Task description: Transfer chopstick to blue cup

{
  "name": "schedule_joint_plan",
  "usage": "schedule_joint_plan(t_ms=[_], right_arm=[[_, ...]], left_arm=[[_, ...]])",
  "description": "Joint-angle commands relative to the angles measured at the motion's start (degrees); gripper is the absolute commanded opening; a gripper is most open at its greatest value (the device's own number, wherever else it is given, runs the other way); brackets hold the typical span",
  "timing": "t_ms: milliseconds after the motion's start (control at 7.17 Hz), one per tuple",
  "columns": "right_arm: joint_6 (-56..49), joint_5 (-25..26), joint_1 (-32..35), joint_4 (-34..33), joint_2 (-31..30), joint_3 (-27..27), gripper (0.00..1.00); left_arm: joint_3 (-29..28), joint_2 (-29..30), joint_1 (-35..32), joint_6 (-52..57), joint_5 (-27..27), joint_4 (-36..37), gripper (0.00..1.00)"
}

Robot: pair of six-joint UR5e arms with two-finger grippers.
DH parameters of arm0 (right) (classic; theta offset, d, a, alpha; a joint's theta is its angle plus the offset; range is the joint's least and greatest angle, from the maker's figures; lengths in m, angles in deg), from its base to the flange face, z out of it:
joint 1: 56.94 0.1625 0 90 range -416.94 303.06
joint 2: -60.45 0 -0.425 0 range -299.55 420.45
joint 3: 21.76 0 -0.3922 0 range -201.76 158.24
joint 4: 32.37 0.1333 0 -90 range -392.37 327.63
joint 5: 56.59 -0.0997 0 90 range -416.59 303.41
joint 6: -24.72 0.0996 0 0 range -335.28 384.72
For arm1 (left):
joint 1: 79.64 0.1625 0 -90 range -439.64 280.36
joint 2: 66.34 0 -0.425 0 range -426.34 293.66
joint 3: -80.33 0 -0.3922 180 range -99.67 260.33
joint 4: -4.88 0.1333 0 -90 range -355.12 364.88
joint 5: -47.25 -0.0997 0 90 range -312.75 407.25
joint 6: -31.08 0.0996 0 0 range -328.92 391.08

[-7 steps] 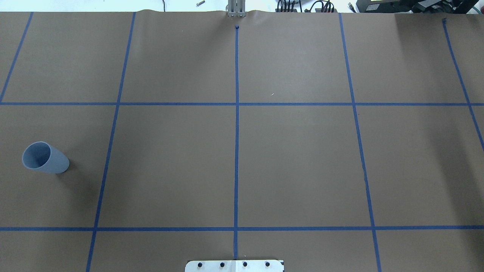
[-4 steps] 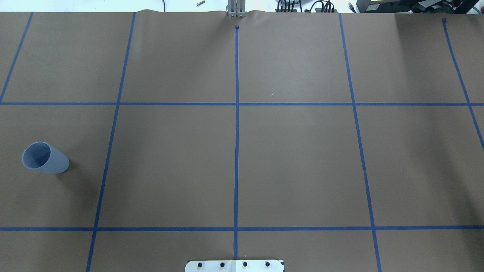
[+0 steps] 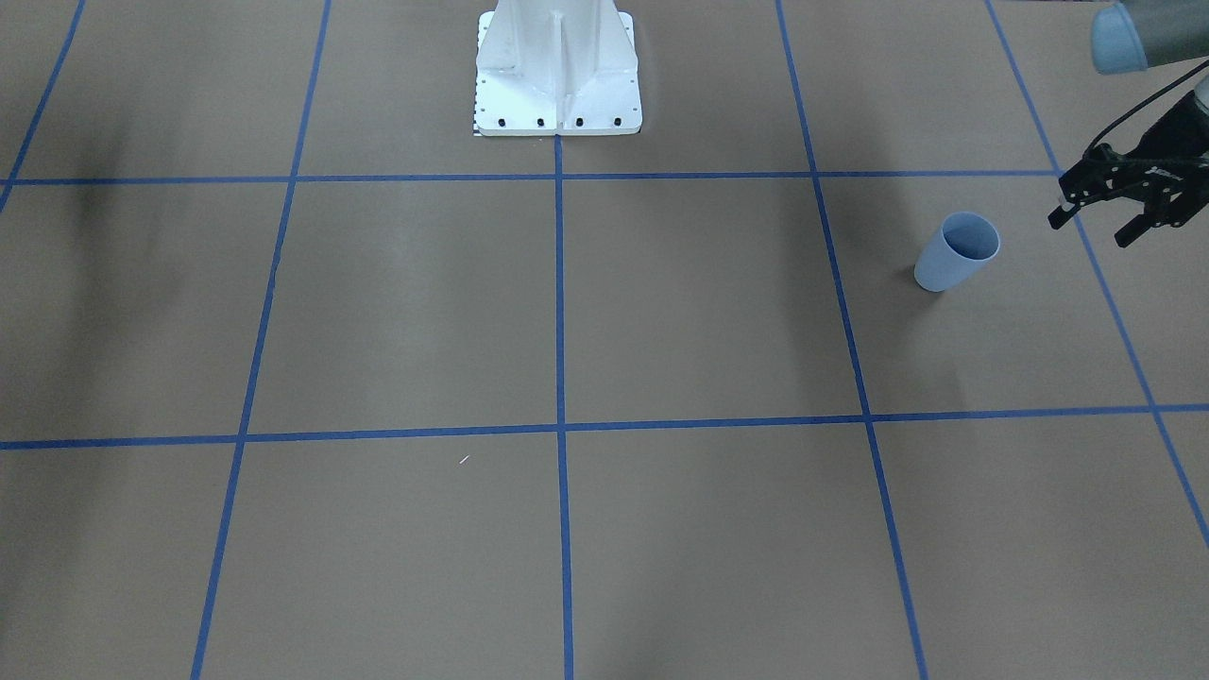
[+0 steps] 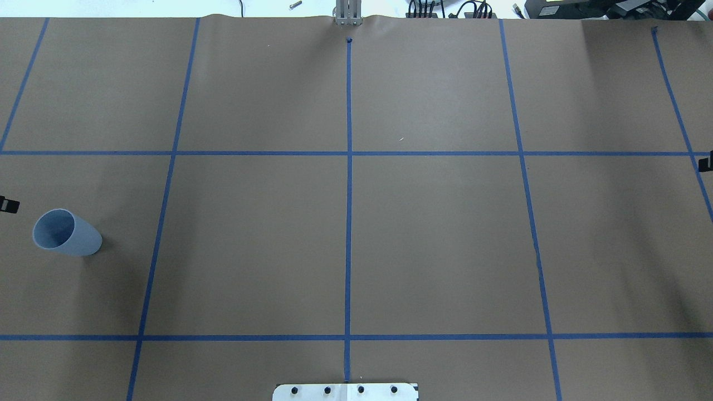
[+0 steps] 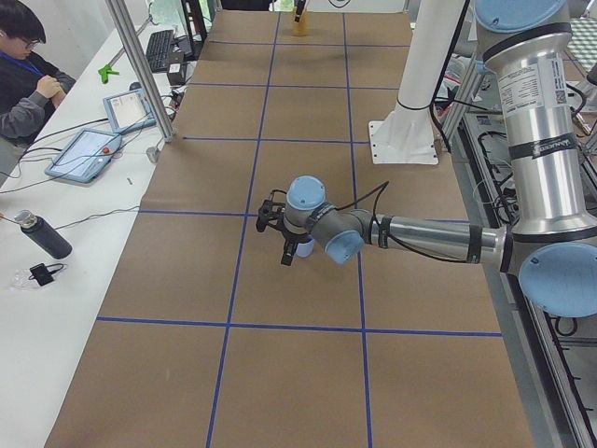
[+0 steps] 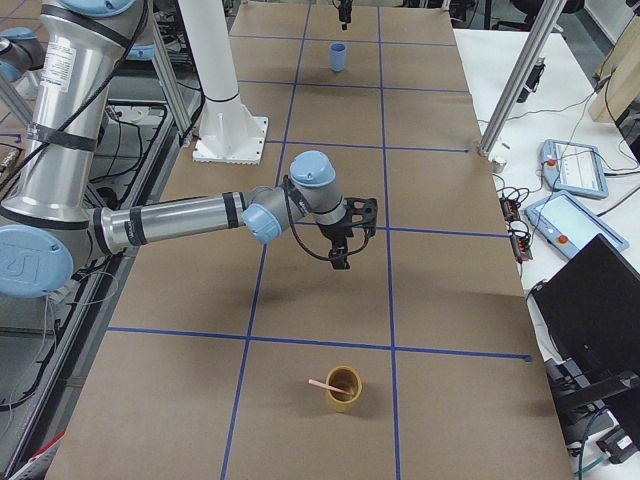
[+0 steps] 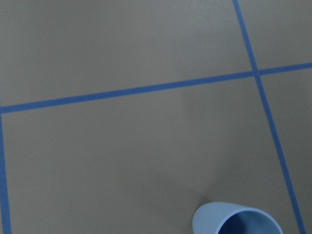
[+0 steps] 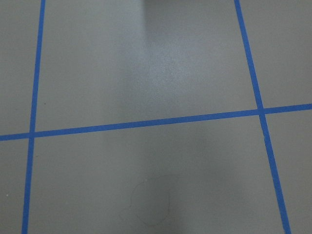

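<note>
The pale blue cup (image 3: pixel 956 251) stands upright on the brown paper on my left side; it also shows in the overhead view (image 4: pixel 67 233) and at the bottom of the left wrist view (image 7: pixel 237 222). My left gripper (image 3: pixel 1096 225) hovers open and empty just beside the cup, away from the table's middle. A salmon-pink chopstick (image 6: pixel 322 385) leans in a tan cup (image 6: pixel 344 389) at the table's right end. My right gripper (image 6: pixel 345 245) hangs above the paper, some way short of the tan cup; it is open.
Blue tape lines (image 4: pixel 348 153) divide the brown paper into a grid. The white robot base (image 3: pixel 557 71) stands at the near middle edge. Tablets (image 5: pixel 89 149) and a seated person (image 5: pixel 28 79) are at the far side table.
In the overhead view a dark gripper tip has come into view at the left edge above the cup, and another at the right edge. The cup has not moved.
</note>
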Motion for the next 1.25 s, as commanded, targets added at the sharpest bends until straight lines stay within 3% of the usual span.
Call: schedule_joint_plan(t_ms=[0, 139, 279, 418, 558, 697, 976, 1115], right_arm=[[0.1, 0.1, -0.2, 0.2, 0.0, 0.1, 1.0], [0.1, 0.1, -0.2, 0.2, 0.0, 0.1, 1.0], [0.1, 0.1, -0.2, 0.2, 0.0, 0.1, 1.0], [0.1, 0.1, -0.1, 0.3, 0.0, 0.1, 1.0], [0.1, 0.0, -0.2, 0.2, 0.0, 0.1, 1.0], [0.1, -0.1, -0.2, 0.3, 0.1, 0.1, 1.0], [0.1, -0.3, -0.2, 0.3, 0.1, 0.0, 1.0], [0.1, -0.4, -0.2, 0.3, 0.1, 0.0, 1.0]], left_arm=[[-0.4, 0.6, 5.7, -3.8, -3.3, -2.2, 0.98], [-0.4, 0.6, 6.7, -3.7, -4.0, -2.3, 0.96], [-0.8, 0.4, 7.9, -3.6, -4.6, -2.2, 0.78], [-1.3, 0.4, 9.4, -3.6, -5.8, -2.3, 0.37], [-1.8, 0.6, 10.8, -3.5, -7.3, -2.3, 0.06], [-1.9, 0.7, 11.6, -3.6, -7.7, -2.3, 0.0], [0.1, 1.6, 11.3, -3.7, -6.8, -2.2, 0.0], [2.5, 2.3, 11.0, -3.9, -2.1, -1.3, 0.0]])
